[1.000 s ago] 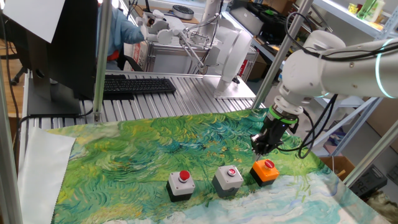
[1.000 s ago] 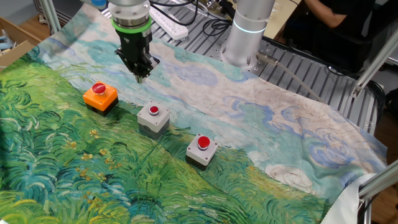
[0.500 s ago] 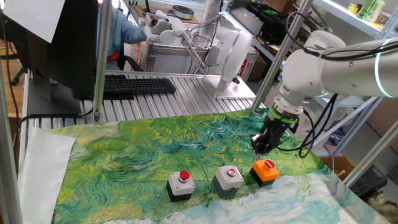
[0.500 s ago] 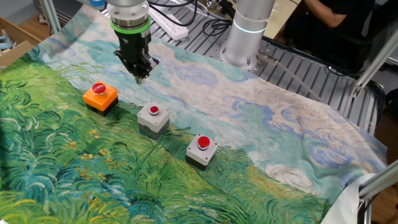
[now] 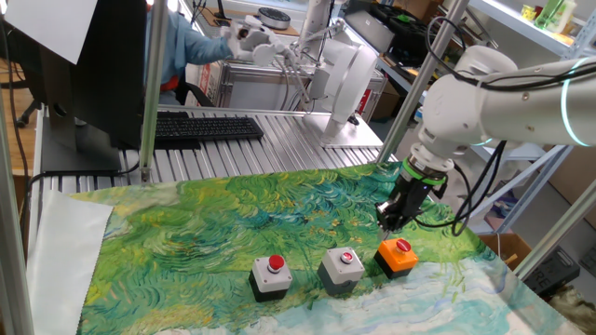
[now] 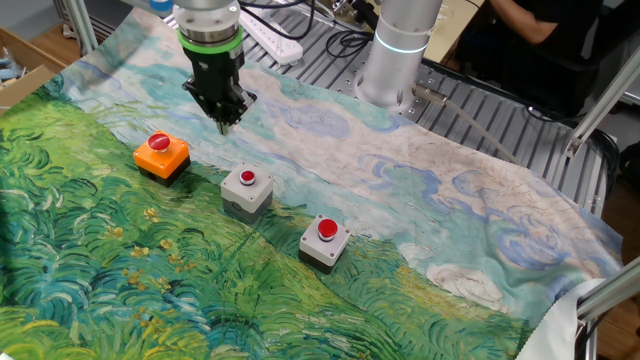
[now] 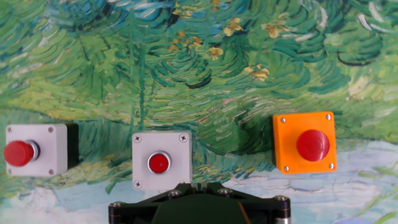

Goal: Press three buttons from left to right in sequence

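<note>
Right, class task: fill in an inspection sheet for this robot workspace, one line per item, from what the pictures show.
Surface: painted-pattern cloth in greens and blues covers the table, lying flat with mild wrinkles.
Job's things: orange button, middle grey button and end grey button stand in a row, red caps up, apart from each other.
Clutter: nothing seen on the cloth.
Grippers: gripper hangs above the cloth behind the row, between the orange and middle units, touching none; jaws closed, holding nothing.
Cables: black cables loop from the wrist.
Surroundings: keyboard, power strip, a person behind.
</note>
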